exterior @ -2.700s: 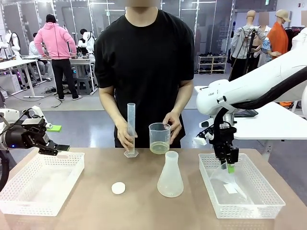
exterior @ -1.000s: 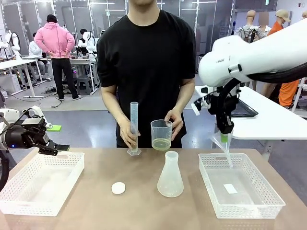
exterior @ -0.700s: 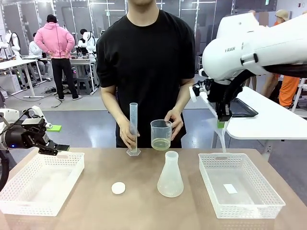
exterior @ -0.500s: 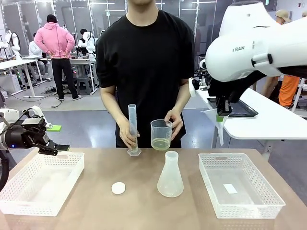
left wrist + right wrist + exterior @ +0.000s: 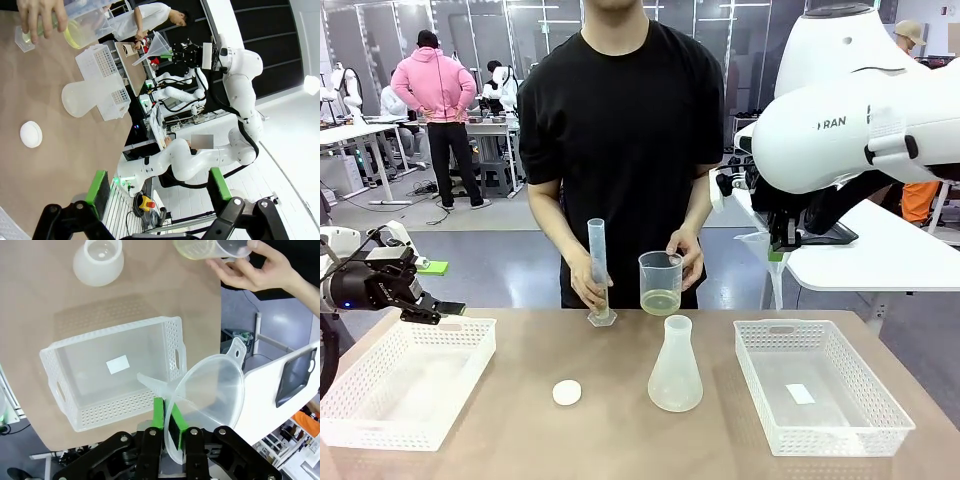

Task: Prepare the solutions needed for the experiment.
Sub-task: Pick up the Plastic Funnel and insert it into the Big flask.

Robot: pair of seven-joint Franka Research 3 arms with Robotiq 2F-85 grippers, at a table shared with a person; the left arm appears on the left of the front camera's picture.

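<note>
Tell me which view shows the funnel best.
The right wrist view: the funnel is close and large, its open mouth in plain sight, its rim pinched between the pads of the right gripper. The front view shows it small and side-on; the left wrist view shows it far off and tilted.

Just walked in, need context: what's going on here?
The right gripper, shut on a translucent plastic funnel, holds it above a white perforated plastic basket. The person holds a clear beaker of pale yellow liquid and a tall graduated cylinder. A frosted conical flask stands mid-table. The left gripper hangs open by another white basket.
</note>
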